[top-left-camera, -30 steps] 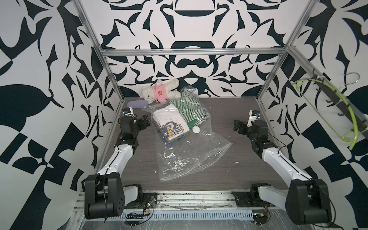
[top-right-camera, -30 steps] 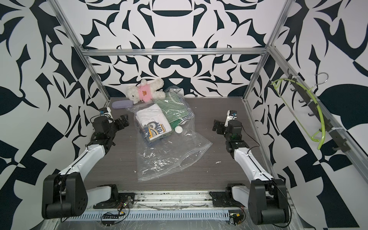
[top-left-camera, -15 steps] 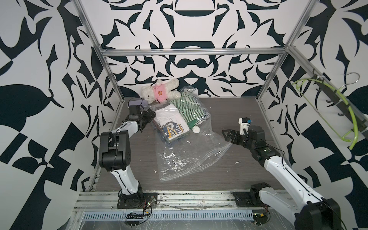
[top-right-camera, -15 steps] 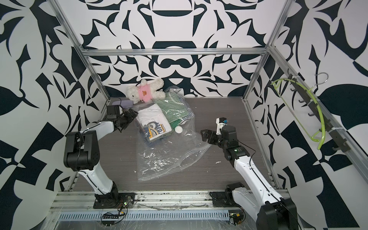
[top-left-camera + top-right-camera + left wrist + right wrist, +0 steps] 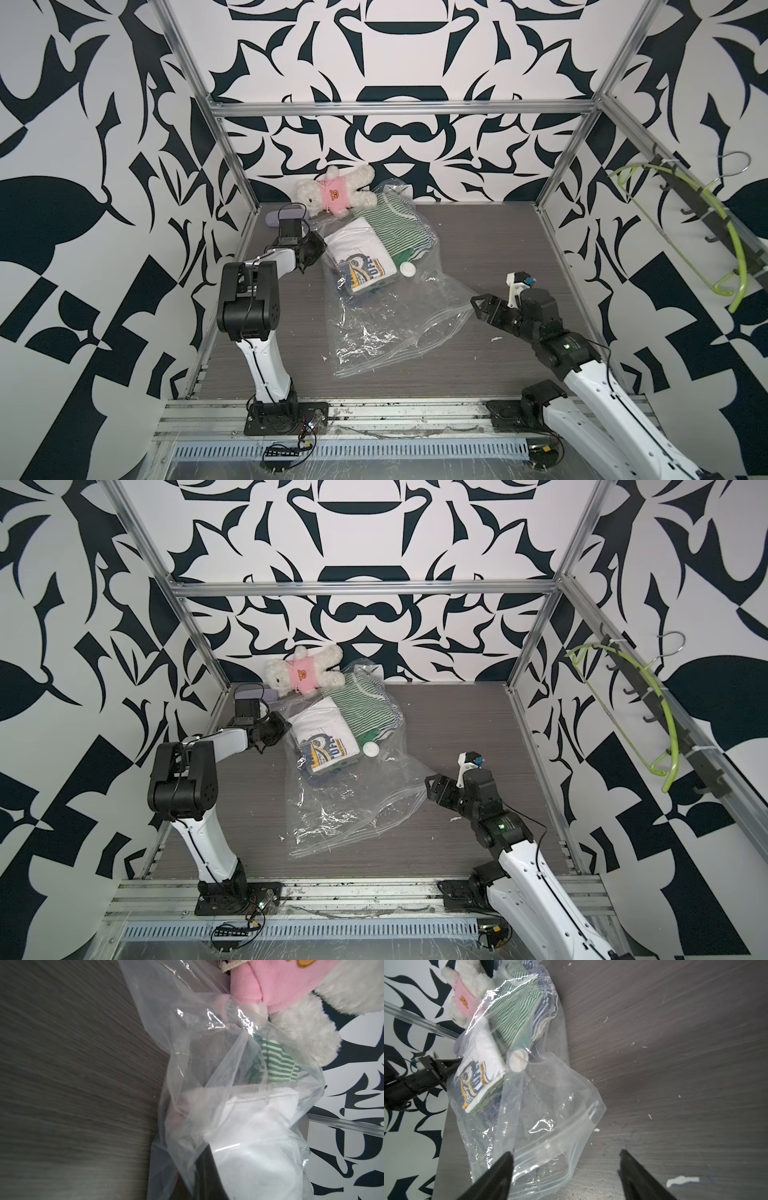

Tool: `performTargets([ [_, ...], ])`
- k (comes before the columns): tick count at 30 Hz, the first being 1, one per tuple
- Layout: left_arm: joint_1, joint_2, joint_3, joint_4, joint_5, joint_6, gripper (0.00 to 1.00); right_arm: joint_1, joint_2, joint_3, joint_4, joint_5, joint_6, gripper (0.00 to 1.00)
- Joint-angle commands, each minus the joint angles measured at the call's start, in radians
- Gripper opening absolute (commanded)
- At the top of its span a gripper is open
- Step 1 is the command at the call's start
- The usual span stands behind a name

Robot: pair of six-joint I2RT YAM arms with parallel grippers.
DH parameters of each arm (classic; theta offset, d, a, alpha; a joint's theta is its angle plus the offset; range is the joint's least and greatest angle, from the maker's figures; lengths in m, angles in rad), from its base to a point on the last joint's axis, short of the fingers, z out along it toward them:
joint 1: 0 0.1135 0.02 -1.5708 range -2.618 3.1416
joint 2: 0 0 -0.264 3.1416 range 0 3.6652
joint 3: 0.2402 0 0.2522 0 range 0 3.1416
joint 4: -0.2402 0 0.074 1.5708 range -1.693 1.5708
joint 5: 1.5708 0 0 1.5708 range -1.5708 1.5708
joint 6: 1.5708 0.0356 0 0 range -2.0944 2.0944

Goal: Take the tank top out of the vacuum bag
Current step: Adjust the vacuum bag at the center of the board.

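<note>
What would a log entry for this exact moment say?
left gripper: shut at vacuum bag far end | right gripper: open, at zip edge | clothes: inside bag

The left tool [image 5: 318,249] closed on the vacuum bag [image 5: 386,324]; right tool [image 5: 476,306] neared.

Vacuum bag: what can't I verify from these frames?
- Whether the left gripper pinches the vacuum bag: in both top views its own body hides the tips; in the left wrist view plastic covers them.
- Whether the zip seal is open: glare, right wrist view.
</note>
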Motion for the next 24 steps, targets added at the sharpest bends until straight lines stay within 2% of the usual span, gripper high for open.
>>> performTargets([
  [1, -0.004, -0.071, -0.09, -0.041, -0.027, 0.018, 0.0, 0.005, 0.016, -0.049, 0.041, -0.048, 0.129, 0.71],
  [4, -0.006, -0.145, -0.178, -0.036, -0.057, 0.008, 0.0, 0.005, 0.092, -0.076, 0.188, -0.097, 0.186, 0.72],
  [7, -0.007, -0.226, -0.271, -0.031, -0.092, -0.005, 0.0, 0.006, 0.213, -0.058, 0.313, -0.13, 0.188, 0.73],
  [9, -0.009, -0.278, -0.325, -0.04, -0.107, -0.009, 0.0, 0.006, 0.306, -0.026, 0.364, -0.143, 0.166, 0.67],
  [13, -0.01, -0.406, -0.435, -0.071, -0.156, -0.013, 0.0, 0.006, 0.482, 0.062, 0.43, -0.144, 0.108, 0.3],
  [17, -0.011, -0.505, -0.51, -0.106, -0.184, -0.017, 0.0, 0.004, 0.633, 0.181, 0.45, -0.124, 0.043, 0.0],
  [24, -0.013, -0.596, -0.6, -0.139, -0.173, -0.071, 0.0, -0.065, 0.815, 0.336, 0.457, -0.118, -0.025, 0.0],
])
